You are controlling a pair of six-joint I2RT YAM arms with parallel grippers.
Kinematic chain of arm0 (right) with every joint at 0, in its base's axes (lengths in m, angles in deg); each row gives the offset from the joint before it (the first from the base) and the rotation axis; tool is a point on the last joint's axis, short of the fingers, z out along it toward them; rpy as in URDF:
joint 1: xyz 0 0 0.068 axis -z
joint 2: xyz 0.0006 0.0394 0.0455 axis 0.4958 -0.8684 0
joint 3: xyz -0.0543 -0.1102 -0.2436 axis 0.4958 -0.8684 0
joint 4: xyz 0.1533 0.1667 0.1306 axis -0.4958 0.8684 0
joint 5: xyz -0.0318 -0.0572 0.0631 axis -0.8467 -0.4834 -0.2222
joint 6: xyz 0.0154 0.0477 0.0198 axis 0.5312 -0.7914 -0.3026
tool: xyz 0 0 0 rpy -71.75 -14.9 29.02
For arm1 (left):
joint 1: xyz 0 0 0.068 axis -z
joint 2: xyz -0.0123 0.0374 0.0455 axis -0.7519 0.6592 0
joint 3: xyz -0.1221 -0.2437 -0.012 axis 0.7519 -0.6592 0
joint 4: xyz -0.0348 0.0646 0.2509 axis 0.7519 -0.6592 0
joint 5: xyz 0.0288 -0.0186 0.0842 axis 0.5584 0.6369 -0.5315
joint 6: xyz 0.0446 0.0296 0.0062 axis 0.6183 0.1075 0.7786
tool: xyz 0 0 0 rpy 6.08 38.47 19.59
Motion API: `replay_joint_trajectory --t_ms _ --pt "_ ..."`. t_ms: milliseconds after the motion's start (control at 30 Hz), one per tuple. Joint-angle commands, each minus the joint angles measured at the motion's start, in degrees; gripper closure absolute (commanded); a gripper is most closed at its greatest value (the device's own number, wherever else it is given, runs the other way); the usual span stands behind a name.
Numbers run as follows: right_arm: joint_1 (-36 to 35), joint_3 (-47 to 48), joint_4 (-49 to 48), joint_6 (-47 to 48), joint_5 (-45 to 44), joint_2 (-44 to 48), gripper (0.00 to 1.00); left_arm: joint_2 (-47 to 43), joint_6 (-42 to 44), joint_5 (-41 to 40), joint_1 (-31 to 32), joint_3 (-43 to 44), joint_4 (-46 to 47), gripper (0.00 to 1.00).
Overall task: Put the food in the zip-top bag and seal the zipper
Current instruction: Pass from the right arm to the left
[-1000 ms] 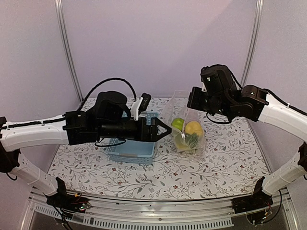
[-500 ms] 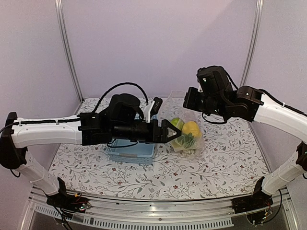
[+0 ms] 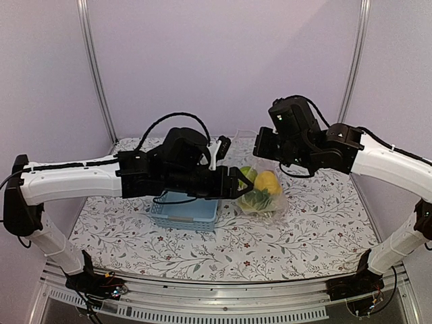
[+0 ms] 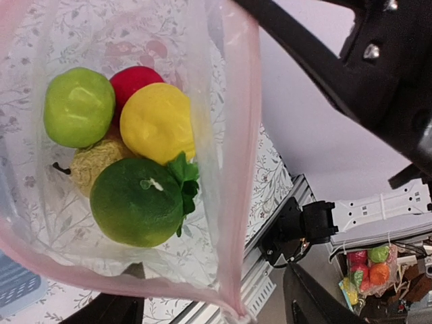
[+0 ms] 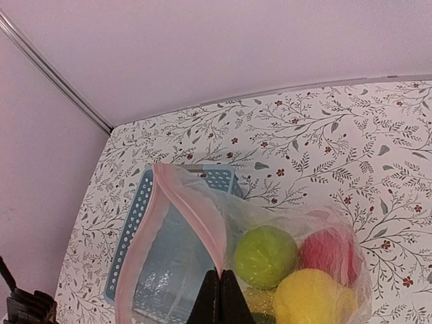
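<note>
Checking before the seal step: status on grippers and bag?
Right gripper shut on zipper, bag mouth open. Left gripper open, jaws astride bag mouth. Food inside bag. Blue basket beside it, not obstructing.

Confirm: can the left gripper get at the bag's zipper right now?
Probably yes. The right gripper pinches the zip-top bag up by its mouth, and the zipper runs just ahead of the left gripper, jaws apart, the zipper edge between them.
</note>
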Motion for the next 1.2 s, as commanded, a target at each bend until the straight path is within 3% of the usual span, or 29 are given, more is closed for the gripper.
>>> replay_joint_trajectory --t_ms 0,300,567,833,1067,1167 --pt "-1.2 2.4 1.7 1.1 -4.0 -1.2 1.0 1.5 1.0 -1.6 0.9 1.9 -4.2 0.34" --pt "-1.5 3.1 2.9 3.6 -3.3 -1.1 0.99 1.1 2.9 -4.6 0.9 2.9 -7.1 0.58" --pt "-1.5 3.3 3.0 10.6 1.7 3.9 0.64 1.0 8.5 -4.3 0.5 5.0 -8.5 0.86" --pt "-1.5 0.5 3.7 15.5 8.0 9.8 0.28 0.9 20.4 -0.7 -1.7 12.0 -15.9 0.93" --pt "-1.4 -5.0 1.2 21.0 14.8 15.8 0.13 4.5 35.4 15.6 -4.8 21.7 -24.7 0.93" --pt "0.1 -6.1 2.5 21.2 13.7 17.4 0.09 5.0 38.0 17.3 -5.6 22.5 -27.6 0.93"
